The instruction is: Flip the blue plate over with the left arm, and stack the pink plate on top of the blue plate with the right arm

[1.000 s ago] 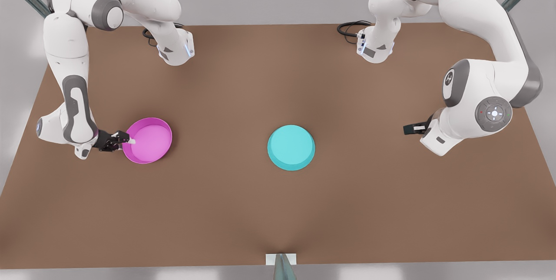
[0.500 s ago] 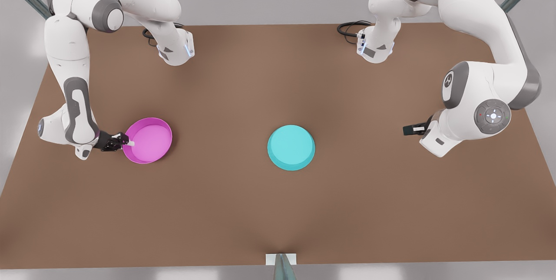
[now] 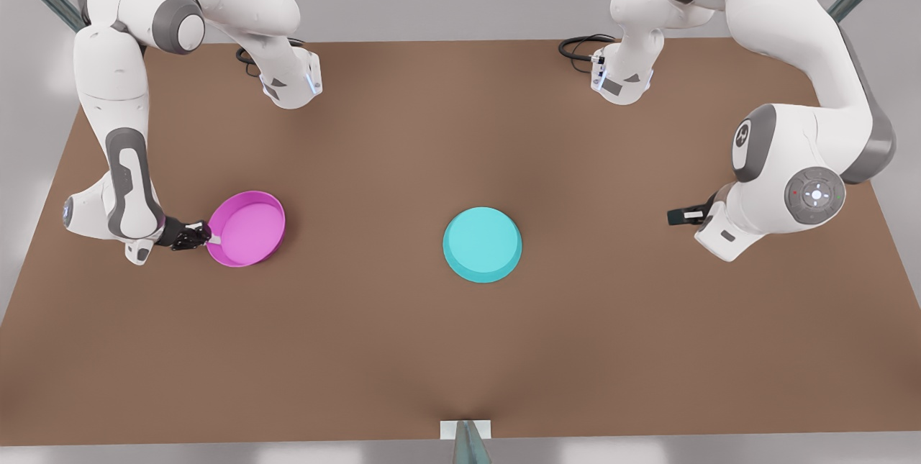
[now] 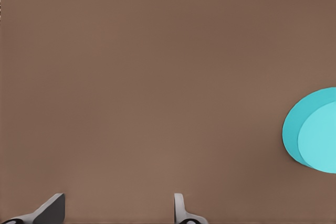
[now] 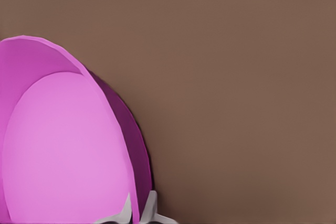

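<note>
front view, right claw (image 3: 203, 236): on the view's left, clamped on the pink plate's near-left rim
front view, pink plate (image 3: 247, 228): now tilted, rim raised off the desk (image 3: 403, 349); a second ago it lay a bit lower and more toward the near side, so the lift has begun
front view, blue plate (image 3: 482, 244): mid desk, flat base up, looks already flipped; unmoved, well apart from pink
front view, left claw (image 3: 680, 216): on the view's right, hovering clear of blue, arm waiting; fingers not readable here
left wrist view, left claw (image 4: 118, 211): two fingertips spread wide over bare desk, holding nothing
left wrist view, blue plate (image 4: 313, 132): far off at frame edge, base up
right wrist view, right claw (image 5: 139, 209): fingers pinch the rim, one each side
right wrist view, pink plate (image 5: 68, 150): tilted, open side showing
meaning: flip appears done; the carry to blue and the stack remain; thin rim grip could slip
</note>
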Robot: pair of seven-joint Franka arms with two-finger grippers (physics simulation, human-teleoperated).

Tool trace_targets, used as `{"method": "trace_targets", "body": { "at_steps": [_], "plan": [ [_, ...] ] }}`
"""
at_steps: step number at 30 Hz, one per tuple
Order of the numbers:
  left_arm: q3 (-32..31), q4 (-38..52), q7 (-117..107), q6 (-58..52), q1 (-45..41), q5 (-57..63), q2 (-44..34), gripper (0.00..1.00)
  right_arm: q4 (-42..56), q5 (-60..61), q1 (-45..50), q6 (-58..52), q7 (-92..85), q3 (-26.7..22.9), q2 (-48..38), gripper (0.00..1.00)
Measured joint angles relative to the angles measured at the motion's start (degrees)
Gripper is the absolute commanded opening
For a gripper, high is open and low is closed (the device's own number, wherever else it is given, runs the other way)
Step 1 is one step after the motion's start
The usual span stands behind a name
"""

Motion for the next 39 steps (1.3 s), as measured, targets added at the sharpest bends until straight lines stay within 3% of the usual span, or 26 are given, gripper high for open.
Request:
{"method": "trace_targets", "body": {
  "at_steps": [14,19,25,39],
  "plan": [
    [2.05,0.08,0.50,-0.02,0.11,-0.13,-0.12,1.00,-3.35,0.09,8.61,0.46,13.65,0.53,-6.68,0.21],
    [5.94,0.08,0.72,0.00,0.19,-0.55,-0.22,1.00,-3.26,0.44,9.79,-0.59,15.87,1.38,-6.84,0.21],
    [16.82,0.09,0.97,1.73,0.21,-2.62,-0.18,1.00,-3.31,5.99,11.08,-1.45,16.08,2.09,-6.04,0.21],
    [17.55,0.00,4.31,6.01,12.69,-3.95,1.80,1.00,-3.17,17.94,25.14,0.95,24.60,2.37,-6.21,0.21]
  ]
}}
